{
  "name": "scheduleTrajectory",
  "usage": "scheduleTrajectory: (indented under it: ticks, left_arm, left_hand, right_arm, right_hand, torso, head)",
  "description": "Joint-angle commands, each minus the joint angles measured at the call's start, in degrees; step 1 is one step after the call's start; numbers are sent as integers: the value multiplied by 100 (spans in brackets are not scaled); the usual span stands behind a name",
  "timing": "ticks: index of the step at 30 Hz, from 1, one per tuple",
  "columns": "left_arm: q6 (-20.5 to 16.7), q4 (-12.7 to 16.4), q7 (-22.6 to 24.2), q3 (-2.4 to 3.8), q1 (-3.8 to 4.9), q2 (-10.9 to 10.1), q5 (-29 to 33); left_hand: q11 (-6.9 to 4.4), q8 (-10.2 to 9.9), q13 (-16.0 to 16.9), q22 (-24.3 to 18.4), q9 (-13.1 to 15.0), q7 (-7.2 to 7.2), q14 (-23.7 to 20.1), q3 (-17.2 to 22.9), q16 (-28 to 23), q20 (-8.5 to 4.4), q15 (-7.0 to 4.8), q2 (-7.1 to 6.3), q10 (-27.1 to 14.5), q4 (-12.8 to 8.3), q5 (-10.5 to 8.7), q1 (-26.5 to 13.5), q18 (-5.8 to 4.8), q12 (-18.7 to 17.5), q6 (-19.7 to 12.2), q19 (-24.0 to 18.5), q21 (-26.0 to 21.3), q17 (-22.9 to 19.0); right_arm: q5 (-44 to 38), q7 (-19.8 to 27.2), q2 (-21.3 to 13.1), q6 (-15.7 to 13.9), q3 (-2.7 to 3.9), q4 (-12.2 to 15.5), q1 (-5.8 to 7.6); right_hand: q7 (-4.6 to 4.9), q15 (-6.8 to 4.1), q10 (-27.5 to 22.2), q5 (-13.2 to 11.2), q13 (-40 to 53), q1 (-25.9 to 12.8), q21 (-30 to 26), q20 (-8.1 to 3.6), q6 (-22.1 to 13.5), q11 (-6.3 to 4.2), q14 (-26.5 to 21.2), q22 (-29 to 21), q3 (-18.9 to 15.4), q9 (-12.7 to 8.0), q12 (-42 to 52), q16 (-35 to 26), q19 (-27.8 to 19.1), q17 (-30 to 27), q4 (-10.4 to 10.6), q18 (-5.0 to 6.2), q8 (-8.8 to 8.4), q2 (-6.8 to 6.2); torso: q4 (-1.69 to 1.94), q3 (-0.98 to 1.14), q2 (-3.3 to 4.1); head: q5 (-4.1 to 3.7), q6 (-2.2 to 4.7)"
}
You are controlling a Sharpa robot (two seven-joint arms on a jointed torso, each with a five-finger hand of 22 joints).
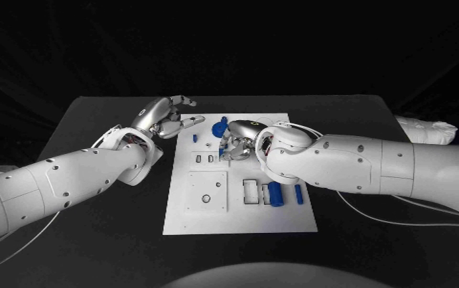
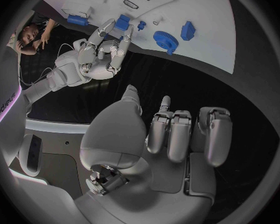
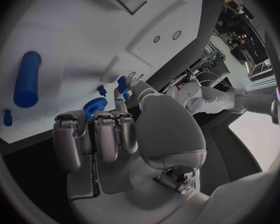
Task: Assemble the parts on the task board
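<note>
We see the right hand [image 1: 239, 141] pinching a small blue part [image 2: 122, 22] mid-frame over the task board [image 1: 292, 221]; left hand [image 1: 164, 119] empty, fingers apart, off the board's upper-left edge.

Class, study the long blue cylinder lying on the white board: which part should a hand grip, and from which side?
Grip the blue cylinder mid-length, from above, fingers across its round sides. It lies flat on the task board with bare board alongside, so its flanks look reachable.
</note>
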Motion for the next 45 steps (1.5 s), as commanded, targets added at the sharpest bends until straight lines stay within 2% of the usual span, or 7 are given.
scheduleTrajectory:
  ticks: [1,6,13,16,21,38,45]
  left_arm:
    - [-3,12,64,4,3,11,-26]
    - [-5,14,65,4,3,7,-26]
    - [-3,17,73,4,3,7,-26]
    - [-2,13,73,4,3,6,-27]
    - [0,11,77,4,3,8,-27]
    - [-4,13,76,4,3,-5,-31]
    - [-9,14,76,4,3,-12,-33]
  left_hand:
    - [24,-22,1505,1510,-8,95,595,-28,15,45,35,44,595,0,36,6,-42,15,25,613,14,1507]
    - [24,-23,1505,1510,-8,95,595,-29,15,45,35,45,595,0,36,7,-42,15,26,613,14,1507]
    - [24,-23,1505,1510,-8,95,595,-29,15,45,35,45,595,0,36,7,-42,15,26,613,14,1507]
    - [24,-23,1505,1510,-8,95,595,-29,15,45,35,45,595,0,36,7,-42,15,26,613,14,1507]
    - [24,-23,1505,1510,-8,95,595,-29,15,45,35,45,595,0,36,7,-42,15,26,613,14,1507]
    - [24,-23,1505,1510,-8,95,595,-29,15,45,35,45,595,0,36,7,-42,15,26,613,14,1507]
    - [24,-23,1505,1510,-8,95,595,-29,15,45,35,45,595,0,36,7,-42,15,26,613,14,1507]
  right_arm:
    - [-292,-193,34,2,2,-26,-36]
    - [-334,-204,73,2,2,-61,-69]
    - [-407,-219,74,34,2,-56,-84]
    - [-418,-223,75,46,2,-51,-88]
    - [-424,-219,63,77,2,-31,-93]
    - [-349,-193,17,171,0,22,-113]
    - [-340,-177,17,80,0,23,-115]
  right_hand:
    - [14,11,600,0,1509,27,26,-13,48,37,607,1508,-13,1,16,23,590,1507,-37,-38,-7,15]
    - [30,29,600,-21,1509,24,26,-1,12,56,607,1508,-12,-16,16,23,590,1507,-51,-38,-48,7]
    - [36,44,600,-47,1509,17,26,14,-51,63,607,1508,-11,-42,16,23,590,1507,-67,-38,-109,-5]
    - [41,49,600,-65,1509,8,26,21,-93,67,607,1508,-14,-58,16,23,590,1507,-73,-38,-146,-14]
    - [62,64,600,-130,1509,-34,26,41,-301,83,607,1508,-36,-119,16,23,590,1507,-91,-38,-289,-71]
    - [74,72,600,-161,1509,-67,26,49,-280,92,607,1508,-46,-118,16,23,590,1507,-82,-38,-278,-69]
    - [78,76,600,-164,1509,-73,26,53,-249,96,607,1508,-46,-112,16,23,590,1507,-80,-38,-264,-61]
  torso:
    - [3,1,-2]
    - [3,-6,-7]
    - [7,-1,-7]
    - [-1,1,-12]
    - [7,-1,-5]
    - [7,-1,-9]
    - [8,-3,-6]
  head:
    - [6,-14]
    - [-11,-18]
    - [-9,-20]
    - [-16,-22]
    - [-30,-6]
    - [-33,-3]
    - [-37,7]
